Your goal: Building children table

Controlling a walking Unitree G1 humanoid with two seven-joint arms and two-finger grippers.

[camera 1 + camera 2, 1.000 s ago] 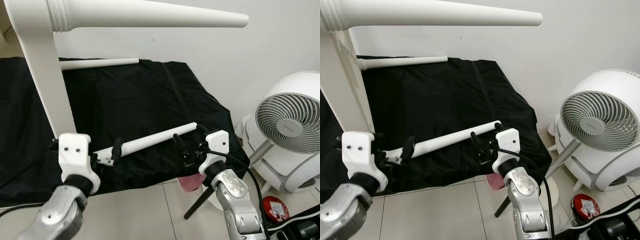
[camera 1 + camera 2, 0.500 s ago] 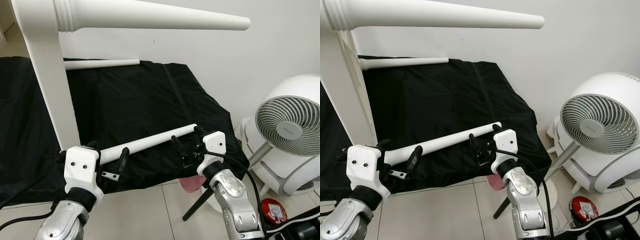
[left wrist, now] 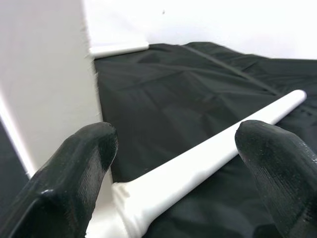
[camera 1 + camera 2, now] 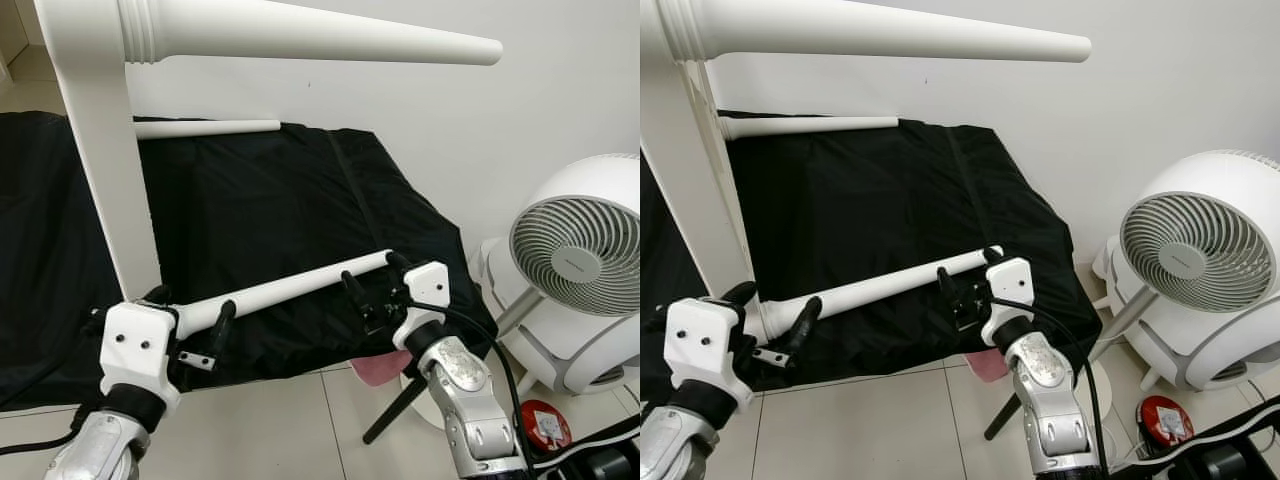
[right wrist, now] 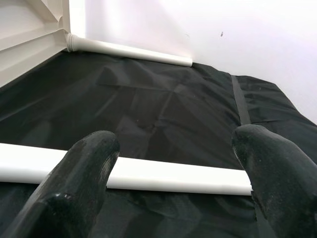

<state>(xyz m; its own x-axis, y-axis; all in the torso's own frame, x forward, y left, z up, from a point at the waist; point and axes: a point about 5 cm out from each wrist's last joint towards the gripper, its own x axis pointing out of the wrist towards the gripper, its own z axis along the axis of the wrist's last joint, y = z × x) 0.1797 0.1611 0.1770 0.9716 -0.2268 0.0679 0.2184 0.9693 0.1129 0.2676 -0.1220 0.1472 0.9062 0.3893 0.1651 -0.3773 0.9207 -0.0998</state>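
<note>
**Table on its side, lower leg bracketed by both grippers**

A white children's table (image 4: pixel 100 150) stands tipped on its side at the left of the scene, resting on a black cloth (image 4: pixel 280 210) that covers a low surface against the white wall (image 4: pixel 520 110). Its flat top runs as an upright white panel at the left, and its tapered round legs all point to the right, their long axes roughly level.

The upper near leg (image 4: pixel 320 35) juts out high across the top of the head views, narrowing to a blunt tip on the right. A far leg (image 4: pixel 210 127) lies just above the cloth near the wall, also pointing right.

The lower near leg (image 4: pixel 290 285) runs from its wide collar at the panel, near left, up and away to its slim tip at the right, close over the near edge of the cloth.

The left gripper (image 4: pixel 190 320) sits at the collar end of this leg, its fingers (image 3: pixel 74 178) spread apart with the leg passing between them, not pinched. The right gripper (image 4: pixel 370 285) sits at the tip end, fingers (image 5: pixel 79 173) likewise spread wide, the leg crossing just beyond them.

To the right, on the tiled floor (image 4: pixel 270 420), stands a white round fan (image 4: pixel 575 260) on a stand.
</note>
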